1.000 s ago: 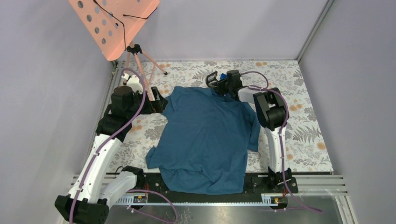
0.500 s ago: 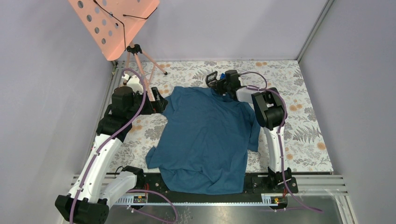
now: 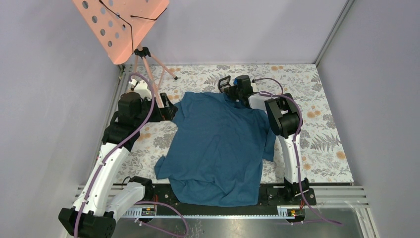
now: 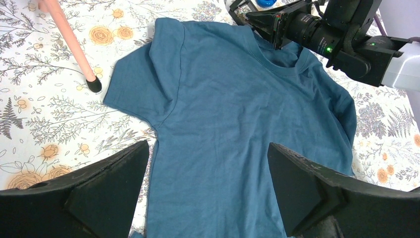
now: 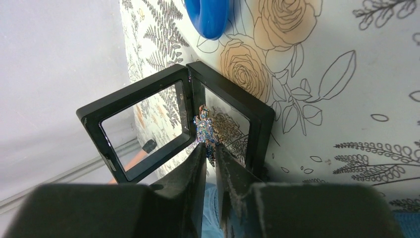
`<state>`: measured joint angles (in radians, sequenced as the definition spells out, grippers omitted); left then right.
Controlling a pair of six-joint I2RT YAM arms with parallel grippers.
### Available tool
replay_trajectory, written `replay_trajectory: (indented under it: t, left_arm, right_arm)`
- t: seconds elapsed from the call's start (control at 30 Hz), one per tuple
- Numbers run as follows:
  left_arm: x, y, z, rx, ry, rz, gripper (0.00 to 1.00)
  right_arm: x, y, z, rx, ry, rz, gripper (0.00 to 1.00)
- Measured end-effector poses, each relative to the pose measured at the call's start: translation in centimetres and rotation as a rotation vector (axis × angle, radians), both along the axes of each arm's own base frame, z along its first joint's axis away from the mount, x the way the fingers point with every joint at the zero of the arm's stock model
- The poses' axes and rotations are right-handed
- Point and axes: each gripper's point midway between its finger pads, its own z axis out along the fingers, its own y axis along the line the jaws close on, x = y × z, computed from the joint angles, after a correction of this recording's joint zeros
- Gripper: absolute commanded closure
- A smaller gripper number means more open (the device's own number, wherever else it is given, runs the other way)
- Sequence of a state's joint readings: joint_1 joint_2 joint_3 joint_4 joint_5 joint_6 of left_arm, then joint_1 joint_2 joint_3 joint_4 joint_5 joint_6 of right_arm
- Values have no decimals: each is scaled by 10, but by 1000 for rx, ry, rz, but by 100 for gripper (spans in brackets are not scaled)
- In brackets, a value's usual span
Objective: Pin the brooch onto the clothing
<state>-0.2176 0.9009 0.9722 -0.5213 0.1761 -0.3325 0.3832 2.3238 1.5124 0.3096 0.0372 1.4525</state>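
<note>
Right jaws stand almost together, and their tips appear to pinch the lower end of the brooch [image 5: 204, 130]. Left jaws stand wide apart and hold nothing.

1. Position of the brooch. The brooch sits at the open black case [image 5: 225, 116], between the lid frame and the base panel. The case rests on the floral desk [image 3: 327, 144] at the far edge of the clothing [image 3: 218, 144], just beyond the neckline. A small blue object [image 5: 208, 17] lies on the desk beyond the case.

2. Axis. The long axis of the brooch runs roughly in line with the right fingers [image 5: 195, 166] and points away from them, into the gap of the case.

3. Direction of the target. The clothing lies spread flat on the near side of the right jaws. In the right wrist view, a strip of its fabric shows directly under the fingers.

4. Nearer arm. The right arm [image 3: 285, 116] is at the case. The left jaws hang beside the opposite sleeve, well apart from the brooch.

5. Judgement. The step in hand is extraction. The coming move calls for a withdrawal along the brooch axis, then a short carry back over the collar. A slip of so small a part is the main risk.
</note>
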Motion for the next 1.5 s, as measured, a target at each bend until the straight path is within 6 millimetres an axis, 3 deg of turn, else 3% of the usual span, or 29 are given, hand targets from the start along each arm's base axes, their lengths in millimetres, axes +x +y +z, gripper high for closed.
replay_trajectory:
  t: [0.27,0.47,0.7,0.9,1.13,1.3,1.37,1.5]
  left_arm:
    - [-1,1,1,-1,-4,2,2]
    - [0,1,0,1,-3,3,2]
    - [-3,3,-4,9,2,10,2]
    - [-5,4,-2,6,-14,8,2]
    - [-23,-10,8,-82,-50,-46,2]
    - [-52,-35,15,-162,-75,-158,3]
    - [-65,-51,15,-207,-68,-222,3]
    - [-90,-86,3,-316,-27,-344,2]
  right_arm:
    - [8,-1,9,-2,-52,-15,100]
    - [8,-1,12,-3,-86,-9,100]
    - [-18,-13,24,-78,-116,35,100]
    - [-53,-28,72,-157,-200,99,100]
    - [-113,-39,146,-236,-377,251,100]
    - [-180,-38,192,-266,-521,454,100]
    - [-210,-36,204,-266,-580,544,100]
    - [-265,-35,204,-242,-635,700,100]
